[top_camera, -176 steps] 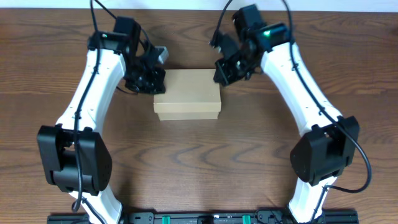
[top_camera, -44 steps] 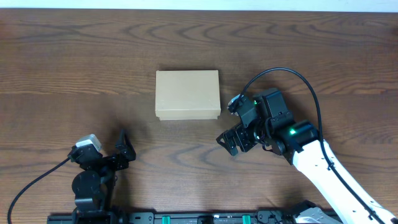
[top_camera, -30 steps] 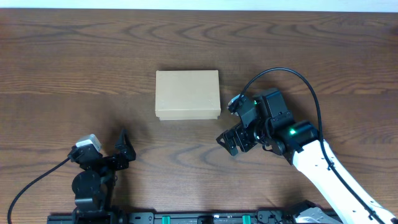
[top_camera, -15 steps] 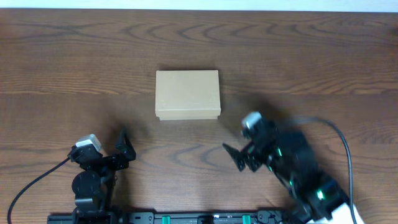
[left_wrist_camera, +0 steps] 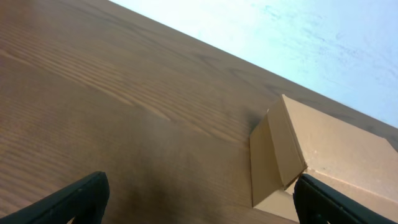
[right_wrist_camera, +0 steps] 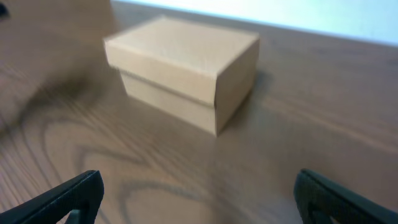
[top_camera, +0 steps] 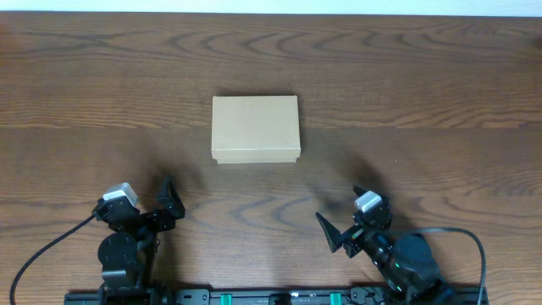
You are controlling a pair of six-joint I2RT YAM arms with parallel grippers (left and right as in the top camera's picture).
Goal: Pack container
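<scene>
While our left gripper [top_camera: 168, 205] and right gripper [top_camera: 343, 213] sit low by the front edge of the table [top_camera: 440, 93], both have their fingers spread wide and hold nothing. We see the box [top_camera: 256, 127] shut, in the middle, well apart from both.

tan-brown container [top_camera: 255, 127], dark wood-grain table [top_camera: 423, 93]

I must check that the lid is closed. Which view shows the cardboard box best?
The right wrist view: the whole cardboard box shows, top and two sides, lid down. The overhead view shows mainly its top; the left wrist view shows one corner, cut by the frame.
</scene>
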